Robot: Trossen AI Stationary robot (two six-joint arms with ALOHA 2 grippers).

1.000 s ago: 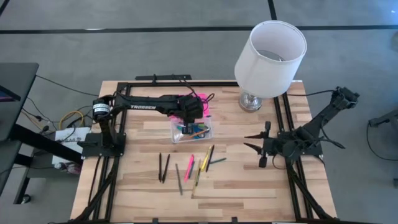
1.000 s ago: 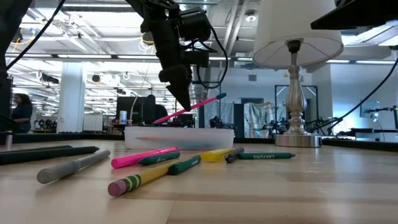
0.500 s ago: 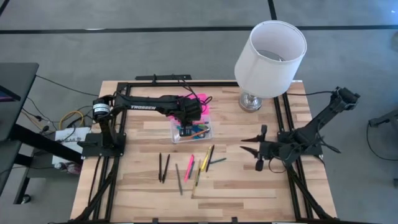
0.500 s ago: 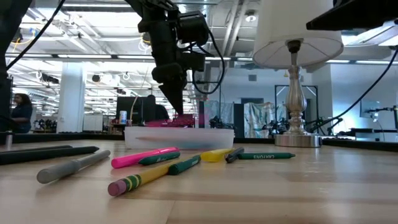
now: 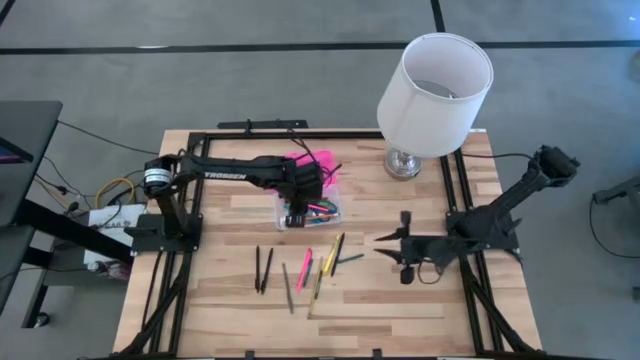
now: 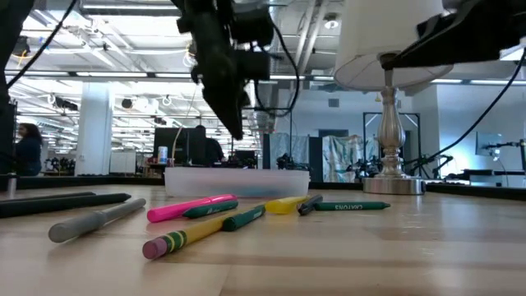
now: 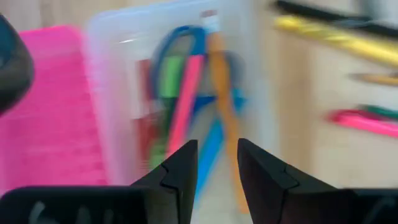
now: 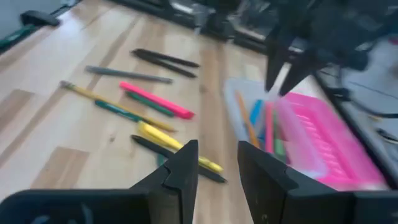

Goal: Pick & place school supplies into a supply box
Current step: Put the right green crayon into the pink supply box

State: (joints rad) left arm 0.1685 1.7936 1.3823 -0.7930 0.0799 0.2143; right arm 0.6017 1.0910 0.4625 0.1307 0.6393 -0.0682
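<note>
The supply box, a clear base (image 5: 312,212) with its pink lid (image 5: 322,163) flung open on the far side, sits mid-table. In it lie a pink pen (image 7: 184,93), an orange one, blue and green ones, and blue-handled scissors (image 7: 185,38). My left gripper (image 5: 297,207) hangs open just above the box, pointing down, with nothing between its fingers (image 7: 217,155). Several loose school supplies lie nearer the front edge: black pens (image 5: 262,268), a pink marker (image 5: 304,268), a yellow one (image 5: 330,262), a pencil (image 5: 318,285). My right gripper (image 5: 385,245) is open to their right (image 8: 217,155).
A white-shaded lamp (image 5: 435,85) stands on its metal foot (image 5: 403,162) at the far right of the table. A black frame rail (image 5: 455,200) runs along the right side. Bare wood lies between the loose pens and the front edge.
My left gripper held a pink pen slanting over the box, then opened and let it go; the pen now lies in the box. The gripper has tipped and shifted slightly. My right gripper has come down and toward the table's left, nearer the loose pens, staying open.
</note>
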